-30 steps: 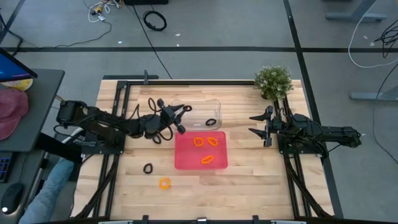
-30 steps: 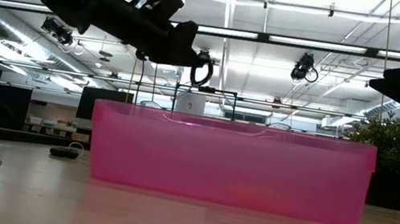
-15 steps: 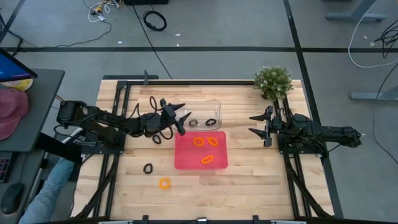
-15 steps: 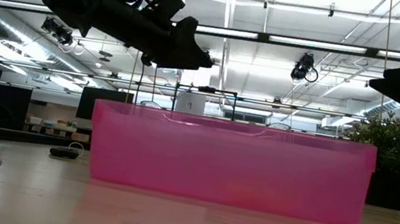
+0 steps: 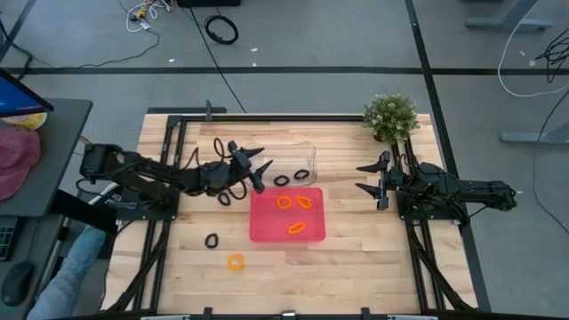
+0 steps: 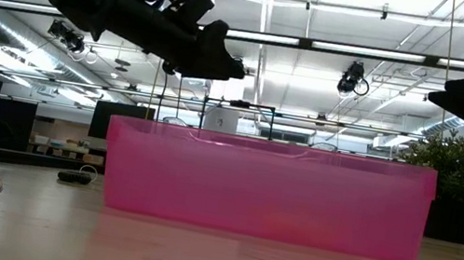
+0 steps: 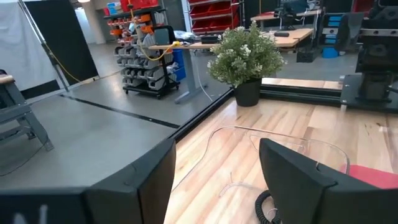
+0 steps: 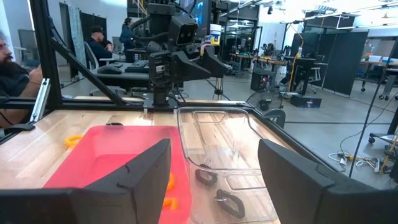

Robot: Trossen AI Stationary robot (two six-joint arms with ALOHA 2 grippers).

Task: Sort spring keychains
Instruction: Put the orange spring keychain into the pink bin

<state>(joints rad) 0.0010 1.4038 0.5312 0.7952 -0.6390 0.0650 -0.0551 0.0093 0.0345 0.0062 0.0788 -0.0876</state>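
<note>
The left end effector (image 5: 259, 169) hangs above the wooden counter (image 5: 356, 258), over the near-left corner of the clear plastic tray (image 5: 307, 149), and its two dark fingers stand wide apart with nothing between them. In the low view it is well above the tray rims. The right end effector (image 5: 367, 177) waits at the right side of the counter, near the small green potted plant (image 5: 390, 116); its fingers are also spread wide and they are empty.

The red translucent plastic tray (image 5: 265, 233) lies in the middle of the counter, touching the clear tray or just beside it. Inside the red tray there are three bright orange coiled spring keychains (image 5: 296, 228): two near the far edge and one nearer to the front. Inside the clear tray lie two black coiled spring keychains (image 5: 301, 175), side by side near the edge that faces the red tray.

Three keychains are outside of any tray, on the bare counter in front of the left arm. One black coiled keychain (image 5: 212, 240) lies nearly under the left arm, another to the left of the red tray, and one orange coiled keychain (image 5: 235, 261) lies a little nearer to the front edge. They are near each other but do not touch.
</note>
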